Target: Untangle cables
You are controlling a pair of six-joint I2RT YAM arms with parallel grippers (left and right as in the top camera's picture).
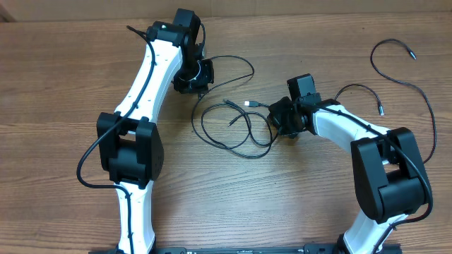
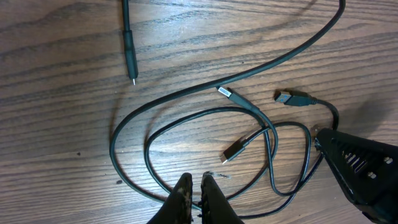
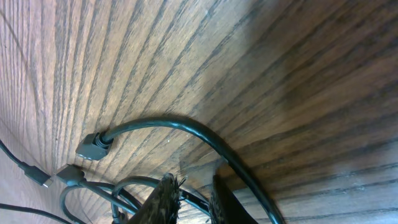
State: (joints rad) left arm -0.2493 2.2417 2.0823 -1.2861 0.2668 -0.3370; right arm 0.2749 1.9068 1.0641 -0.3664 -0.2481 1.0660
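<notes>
- The left arm (image 1: 152,70) rises from the near edge of the counter (image 1: 70,70) and bends at the elbow. Its white forearm stretches far out, and the wrist folds back down at the end.
- The left pincer (image 2: 196,180) points down at the wood. Its fingers are drawn all but together, leaving just a sliver between them.
- A loop of the cables (image 2: 267,66) runs right under those tips. From here I can't tell whether it is pinched.
- The right arm (image 1: 339,123) folds at a high elbow on the right side, and its forearm reaches in toward the middle.
- The right pincer (image 3: 191,186) sits low over the wood with a narrow gap between its fingers. A strand crosses in that gap, and a thicker one curves past just beside it.
- The cables lie mid-counter between the two pincers in loose overlapping loops.
- A flat plug (image 2: 233,151) rests inside the loops, and another plug (image 2: 292,98) lies near the right pincer.
- A loose cable (image 1: 373,59) wanders by itself at the far right, well apart from the tangle.
</notes>
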